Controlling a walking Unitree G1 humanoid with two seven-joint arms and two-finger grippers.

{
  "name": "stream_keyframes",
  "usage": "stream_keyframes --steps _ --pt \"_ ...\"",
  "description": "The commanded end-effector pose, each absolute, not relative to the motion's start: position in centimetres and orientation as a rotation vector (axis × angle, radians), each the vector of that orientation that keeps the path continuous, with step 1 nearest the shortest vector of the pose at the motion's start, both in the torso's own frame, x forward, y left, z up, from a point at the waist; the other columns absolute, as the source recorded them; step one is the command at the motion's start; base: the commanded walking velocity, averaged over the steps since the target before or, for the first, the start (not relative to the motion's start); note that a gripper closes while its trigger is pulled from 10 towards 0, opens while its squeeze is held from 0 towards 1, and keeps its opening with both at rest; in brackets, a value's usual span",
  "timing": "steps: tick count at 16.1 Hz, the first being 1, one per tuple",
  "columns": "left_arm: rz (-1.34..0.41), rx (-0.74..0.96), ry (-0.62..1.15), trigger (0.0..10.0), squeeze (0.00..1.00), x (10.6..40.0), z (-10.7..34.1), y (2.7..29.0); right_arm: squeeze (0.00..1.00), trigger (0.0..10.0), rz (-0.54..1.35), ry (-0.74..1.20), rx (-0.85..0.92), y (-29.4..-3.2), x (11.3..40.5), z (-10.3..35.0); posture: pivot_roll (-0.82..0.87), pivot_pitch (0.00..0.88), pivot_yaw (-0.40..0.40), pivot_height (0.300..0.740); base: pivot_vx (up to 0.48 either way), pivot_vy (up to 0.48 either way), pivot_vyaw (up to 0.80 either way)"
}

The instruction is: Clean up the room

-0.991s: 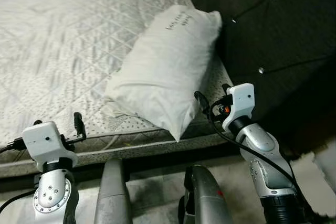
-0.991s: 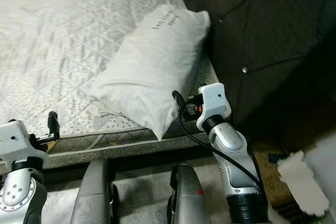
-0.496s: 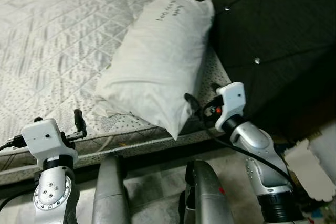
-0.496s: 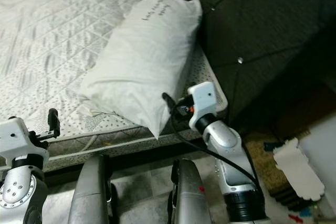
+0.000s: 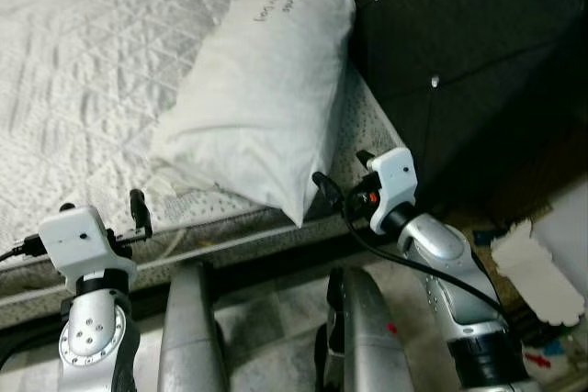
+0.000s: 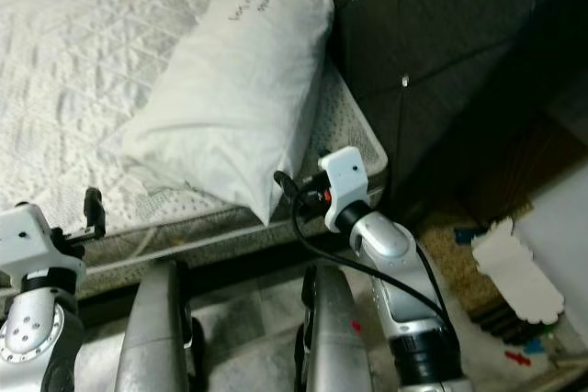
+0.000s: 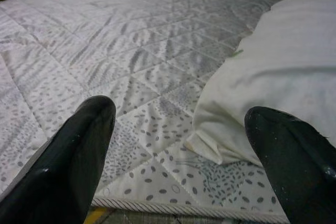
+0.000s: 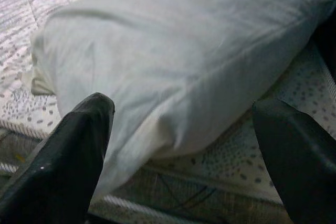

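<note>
A white pillow with dark handwriting near its far end lies on the quilted white mattress, against the headboard. Its near corner hangs over the bed's edge. My right gripper is open just off that corner, the pillow spanning the gap ahead of its fingers without touching them. My left gripper is open too, held low at the bed's near edge, with the pillow's other near corner ahead and to one side. Nothing is held.
A dark tufted headboard rises to the right of the bed. On the floor at the right lie a white scalloped sheet and small coloured bits. My legs stand on pale tiles close to the bed frame.
The whole picture has shifted, so the camera moved; more floor shows at the right. My right gripper has edged nearer the pillow's near corner. The left arm has sunk a little.
</note>
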State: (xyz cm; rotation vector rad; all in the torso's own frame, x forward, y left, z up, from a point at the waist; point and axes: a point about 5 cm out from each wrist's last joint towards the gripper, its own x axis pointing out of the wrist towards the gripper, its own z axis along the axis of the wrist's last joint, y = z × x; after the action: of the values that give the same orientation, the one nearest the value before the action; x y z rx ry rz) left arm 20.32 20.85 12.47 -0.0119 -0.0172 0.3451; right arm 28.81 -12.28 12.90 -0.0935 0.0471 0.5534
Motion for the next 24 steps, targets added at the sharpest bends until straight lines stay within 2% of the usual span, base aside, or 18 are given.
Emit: stream_keyframes --steps 1,7,9,18,20,24 --pt "0.36 -0.007 -0.003 10.0 0.0 20.1 12.3 21.0 0.0 10.0 0.566 0.056 -0.103 -12.3 28.8 12.8 -0.06 0.18 -0.048 0.537 0.0 0.0 0.0" --pt "0.37 -0.01 -0.012 10.0 0.0 20.1 12.3 21.3 0.0 10.0 0.637 0.043 -0.232 -11.8 28.9 12.4 -0.06 0.177 -0.051 0.537 0.0 0.0 0.13" --pt "0.367 -0.01 -0.013 10.0 0.0 20.1 12.3 21.3 0.0 10.0 0.628 0.049 -0.221 -11.8 28.9 12.3 -0.06 0.177 -0.051 0.537 0.0 0.0 0.69" --pt "0.362 -0.016 -0.003 10.0 0.0 20.1 12.0 21.4 0.0 10.0 0.579 0.063 -0.197 -12.0 29.5 12.2 -0.05 0.177 -0.049 0.537 0.031 0.0 0.0" --pt "0.349 -0.007 -0.01 10.0 0.0 20.0 12.1 21.3 0.0 10.0 0.49 0.118 -0.161 -12.6 30.2 12.0 -0.05 0.175 -0.05 0.537 0.33 0.0 0.0" --pt "0.346 -0.012 -0.002 10.0 0.0 20.0 12.0 21.1 0.0 10.0 0.477 0.169 -0.133 -12.5 30.4 11.6 -0.05 0.174 -0.05 0.537 0.447 0.0 0.0"
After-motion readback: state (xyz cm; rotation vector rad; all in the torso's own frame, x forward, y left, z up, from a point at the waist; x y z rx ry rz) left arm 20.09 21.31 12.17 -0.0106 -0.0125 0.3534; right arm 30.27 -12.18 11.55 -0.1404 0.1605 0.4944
